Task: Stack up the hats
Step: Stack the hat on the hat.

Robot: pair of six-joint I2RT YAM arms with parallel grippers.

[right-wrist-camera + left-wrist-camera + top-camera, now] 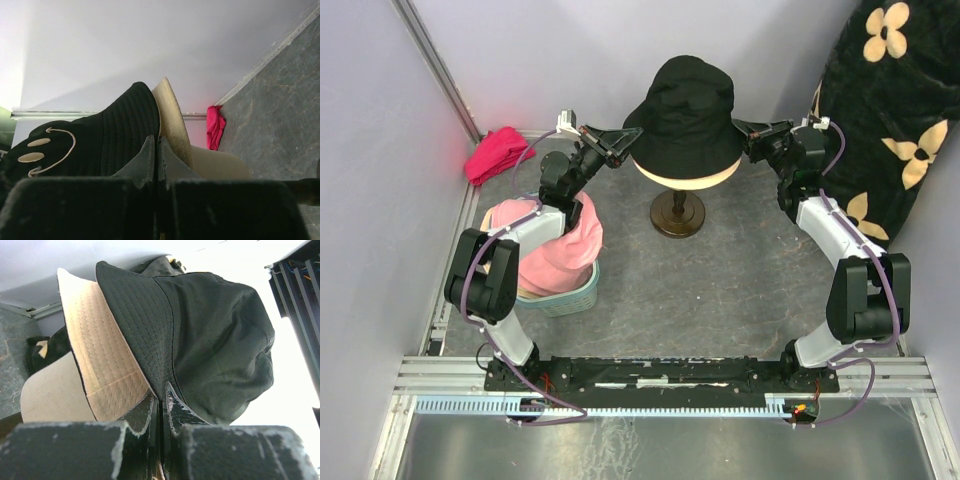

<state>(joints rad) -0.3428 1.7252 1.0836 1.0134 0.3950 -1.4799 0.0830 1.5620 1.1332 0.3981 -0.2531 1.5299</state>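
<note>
Over table (740, 300), both outstretched arms (535, 228) (832, 228) pinch black hat (688, 105).

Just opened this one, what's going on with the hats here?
Both arms are working on the black hat, which sits over a beige hat on the mannequin head. The left hand and the right hand are each shut on its brim, on opposite sides. A pink hat lies in the basket beside the left arm, not yet on the stack.
</note>
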